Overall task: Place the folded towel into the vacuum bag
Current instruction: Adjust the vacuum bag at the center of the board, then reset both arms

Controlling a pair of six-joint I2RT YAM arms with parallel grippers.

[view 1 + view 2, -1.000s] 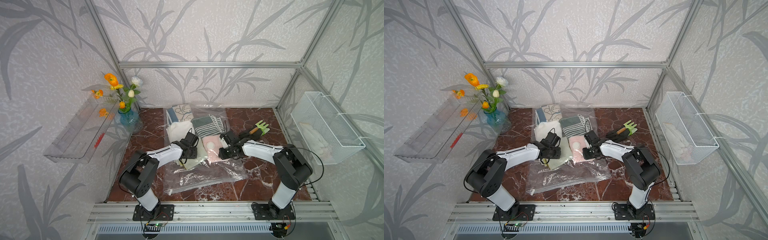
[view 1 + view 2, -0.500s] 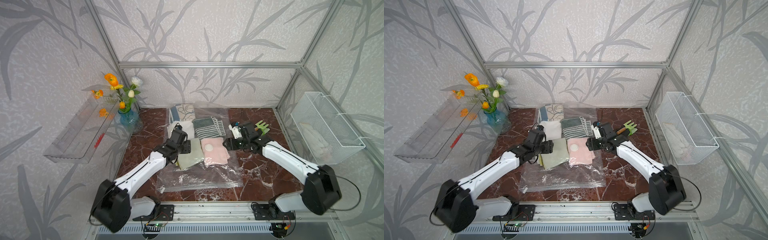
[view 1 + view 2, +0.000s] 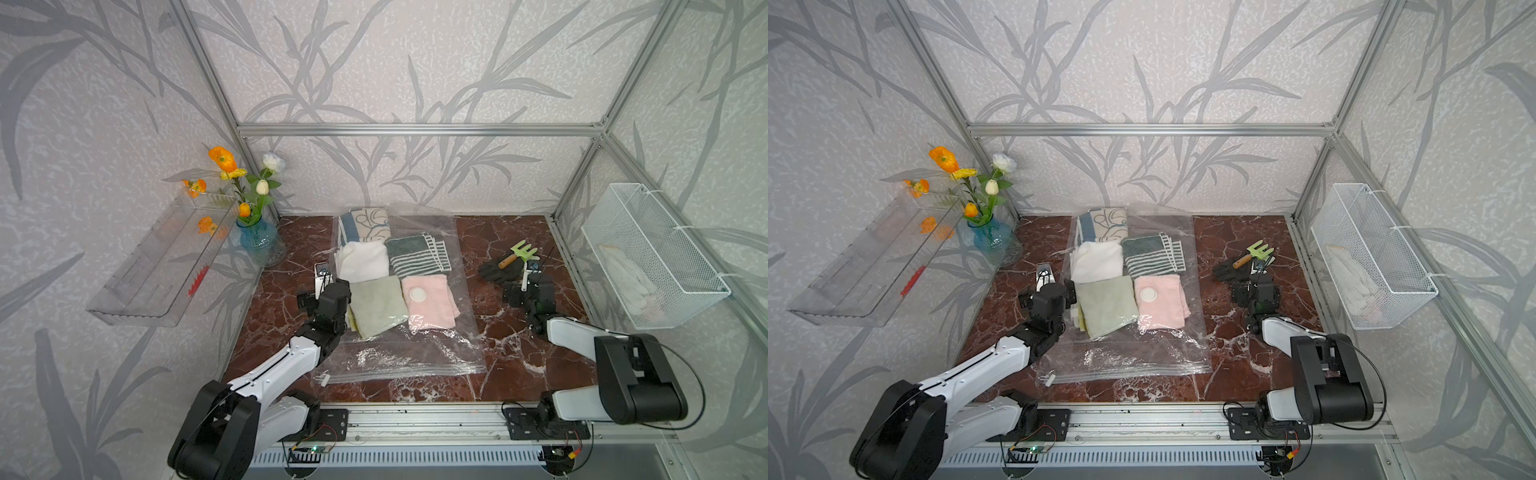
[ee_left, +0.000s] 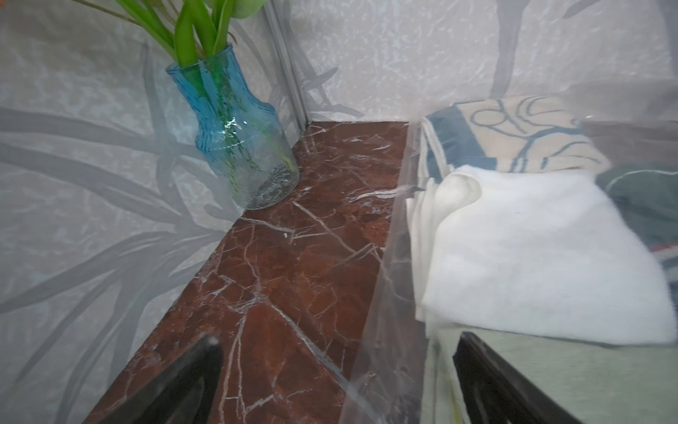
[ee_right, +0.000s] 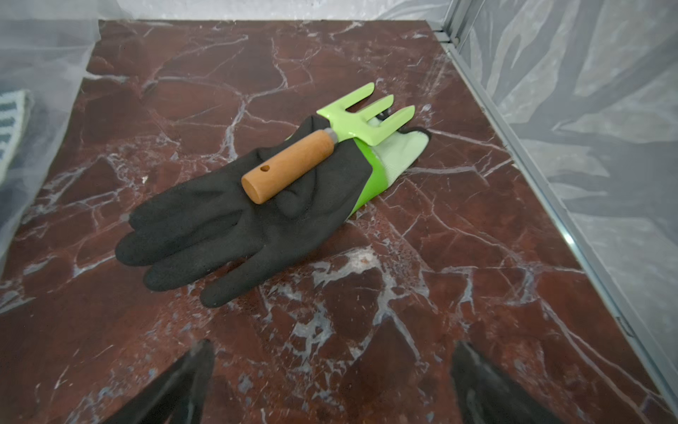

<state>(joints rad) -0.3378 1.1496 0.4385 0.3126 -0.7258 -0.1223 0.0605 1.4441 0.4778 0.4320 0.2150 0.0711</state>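
The small red mark (image 3: 195, 282) on the clear plastic wall shelf (image 3: 158, 266) is looking like a label, but it is too small to read.

The large clear crinkly vacuum bag (image 3: 399, 357) is lying flat on the red-brown marble table (image 3: 498, 232). Its zip-seal strip (image 3: 399, 371) is running along the near edge. The pale green folded towel (image 3: 376, 305) is lying inside the bag, at its left side, just beside a pink folded towel (image 3: 432, 309). The round white valve (image 3: 417, 294) is sitting over the pink one. Behind them a white folded towel (image 3: 361, 262), a green striped towel (image 3: 415, 255) and a beige and blue patterned towel (image 3: 365, 222) are also lying in the bag.

The left gripper (image 4: 339, 337) is standing with its jaws spread wide and is holding nothing. It is just beside the left edge of the bag. In the left wrist view one finger is showing over bare table and the other in front of the pale green folded towel. That finger is not touching the plastic.

The right gripper (image 5: 334, 342) is also spread wide and empty, over bare table to the right of the bag and apart from it. Just ahead of it a black work glove (image 5: 220, 220) is lying with a light green hand rake with a wooden handle (image 5: 293, 165) on top.

Both wrist views are cutting off the fingers at the frame edge. The white wire basket (image 3: 648, 257) on the right wall is holding something whitish that is hard to make out.
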